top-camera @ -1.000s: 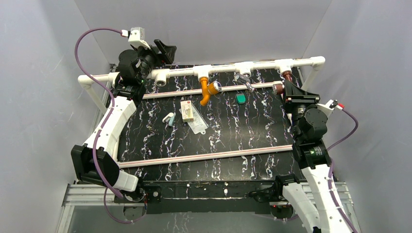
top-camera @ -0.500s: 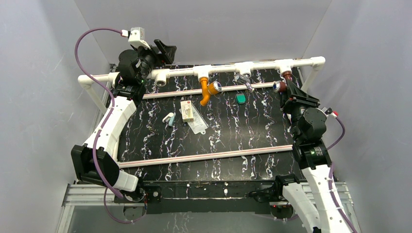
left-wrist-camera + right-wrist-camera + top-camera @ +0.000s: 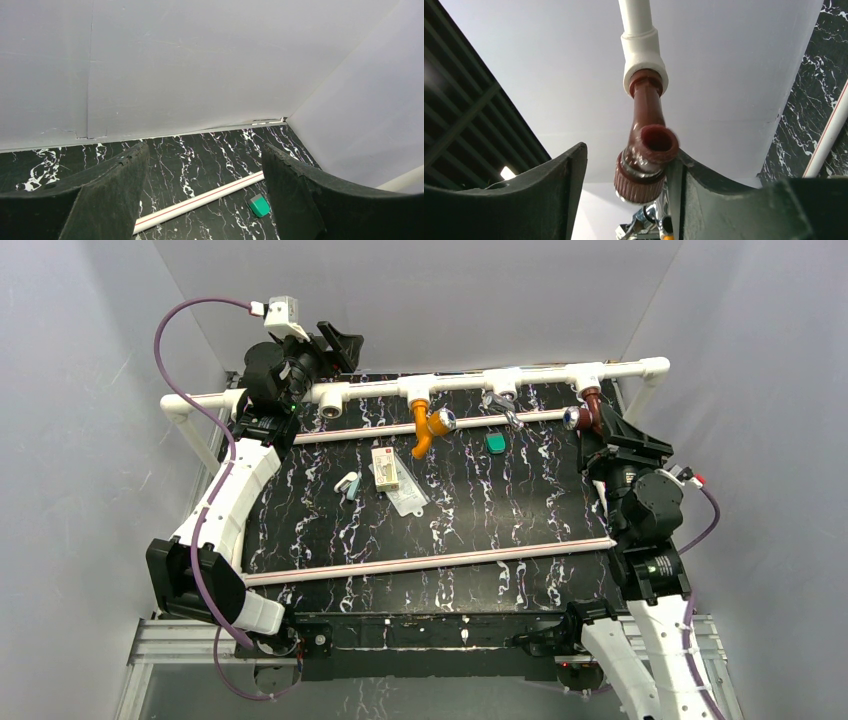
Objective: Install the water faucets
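The dark reddish-brown faucet hangs from the rightmost white tee of the pipe rail. In the right wrist view its spout and ribbed collar sit between my right gripper's jaws. It touches the right finger, and a gap separates it from the left finger. That gripper is open. The orange faucet hangs from another tee. My left gripper is open and empty at the far left, above the rail's end; it also shows in the left wrist view.
A silver tap sits in the third tee. A small green block, a small box, a clear bag and a small white part lie on the black marbled table. Two white red-striped rods cross it.
My right gripper has turned at the wrist and opened, its jaws now slack around the reddish-brown faucet. The faucet's knob has turned. The left arm has not moved.
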